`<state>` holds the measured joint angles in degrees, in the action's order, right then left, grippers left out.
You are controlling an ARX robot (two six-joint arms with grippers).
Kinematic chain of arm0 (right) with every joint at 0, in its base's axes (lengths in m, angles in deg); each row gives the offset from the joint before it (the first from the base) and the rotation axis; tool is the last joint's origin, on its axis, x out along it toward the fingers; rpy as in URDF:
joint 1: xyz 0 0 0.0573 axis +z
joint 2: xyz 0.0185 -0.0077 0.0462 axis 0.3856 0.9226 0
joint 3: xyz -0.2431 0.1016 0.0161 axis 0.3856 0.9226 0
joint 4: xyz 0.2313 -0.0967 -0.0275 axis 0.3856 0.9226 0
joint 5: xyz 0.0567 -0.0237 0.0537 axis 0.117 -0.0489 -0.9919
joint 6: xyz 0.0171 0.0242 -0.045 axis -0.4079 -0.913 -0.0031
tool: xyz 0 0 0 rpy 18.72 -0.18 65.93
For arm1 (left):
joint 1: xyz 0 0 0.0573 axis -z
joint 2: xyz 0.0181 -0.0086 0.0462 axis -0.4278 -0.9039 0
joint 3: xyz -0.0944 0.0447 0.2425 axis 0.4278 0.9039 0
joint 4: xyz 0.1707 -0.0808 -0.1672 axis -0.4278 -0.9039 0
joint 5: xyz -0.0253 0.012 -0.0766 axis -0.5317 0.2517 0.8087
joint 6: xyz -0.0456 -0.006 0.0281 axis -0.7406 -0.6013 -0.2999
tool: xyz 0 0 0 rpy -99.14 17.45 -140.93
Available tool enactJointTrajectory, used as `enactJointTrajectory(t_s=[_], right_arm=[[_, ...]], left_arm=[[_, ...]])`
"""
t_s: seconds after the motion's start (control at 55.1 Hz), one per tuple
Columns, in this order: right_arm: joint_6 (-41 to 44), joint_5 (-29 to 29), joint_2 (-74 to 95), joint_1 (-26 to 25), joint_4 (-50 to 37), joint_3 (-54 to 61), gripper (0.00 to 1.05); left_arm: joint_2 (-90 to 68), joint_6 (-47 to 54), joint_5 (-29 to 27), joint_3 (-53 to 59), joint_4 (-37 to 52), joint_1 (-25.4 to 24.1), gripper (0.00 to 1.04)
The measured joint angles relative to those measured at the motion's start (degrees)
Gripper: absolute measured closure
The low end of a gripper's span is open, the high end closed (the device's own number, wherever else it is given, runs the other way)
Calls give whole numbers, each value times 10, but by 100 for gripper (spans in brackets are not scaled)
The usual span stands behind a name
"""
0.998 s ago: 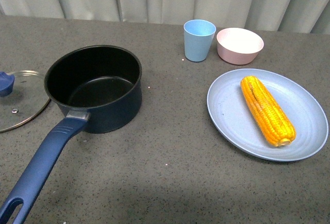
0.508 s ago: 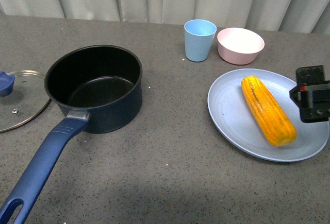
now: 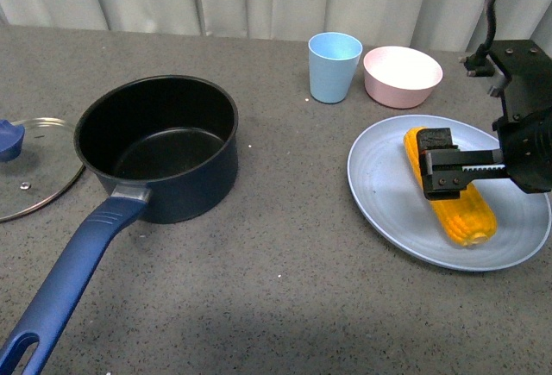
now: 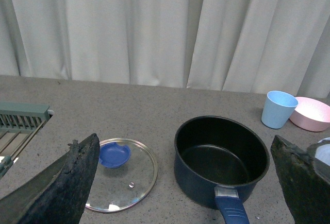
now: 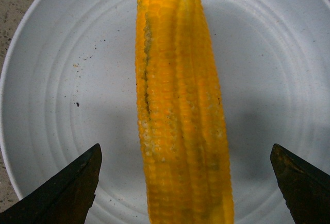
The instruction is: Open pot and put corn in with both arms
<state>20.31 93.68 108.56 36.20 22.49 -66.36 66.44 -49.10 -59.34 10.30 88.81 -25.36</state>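
Observation:
The dark navy pot (image 3: 159, 146) stands open at the left, its black inside empty and its long blue handle (image 3: 73, 276) pointing toward the front. It also shows in the left wrist view (image 4: 221, 159). Its glass lid (image 3: 30, 168) with the blue knob lies flat on the table to its left, also seen in the left wrist view (image 4: 121, 175). The corn (image 3: 448, 190) lies on a light blue plate (image 3: 379, 194) at the right. My right gripper (image 3: 457, 168) is open just above the corn, its jaws on either side of the cob (image 5: 180, 110). My left gripper (image 4: 184, 141) is open and empty, high above the table.
A light blue cup (image 3: 334, 66) and a pink bowl (image 3: 402, 76) stand behind the plate. A green rack (image 4: 20, 118) shows at the table's left edge in the left wrist view. Grey curtains hang behind the table.
My right gripper came in from the right and moved left over the plate, and now hangs over the corn. The pot, lid and corn have not moved.

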Motion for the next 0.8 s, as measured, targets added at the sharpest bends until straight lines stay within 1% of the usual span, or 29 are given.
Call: enactJointTrajectory(t_s=[0.109,0.145,0.345,0.363,0.399,0.49,0.508,0.653,0.726,0.798], right_arm=[[-3,1,18,2,7,-12,9],[-4,3,22,2,10,-16,12],[-6,5,34,3,28,-26,40],[-6,5,35,3,30,-27,45],[-6,5,37,3,32,-27,51],[-10,2,37,3,36,-29,61],[-11,-1,37,3,36,-29,65],[-12,-19,30,-1,24,-23,77],[-12,-34,20,-4,22,-16,81],[-18,-70,-2,-10,22,-2,84]], left_arm=[[0,0,0,0,0,0,6],[0,0,0,0,0,0,6],[0,0,0,0,0,0,6],[0,0,0,0,0,0,6],[0,0,0,0,0,0,6],[0,0,0,0,0,0,6],[0,0,0,0,0,0,6],[0,0,0,0,0,0,6],[0,0,0,0,0,0,6],[0,0,0,0,0,0,6]])
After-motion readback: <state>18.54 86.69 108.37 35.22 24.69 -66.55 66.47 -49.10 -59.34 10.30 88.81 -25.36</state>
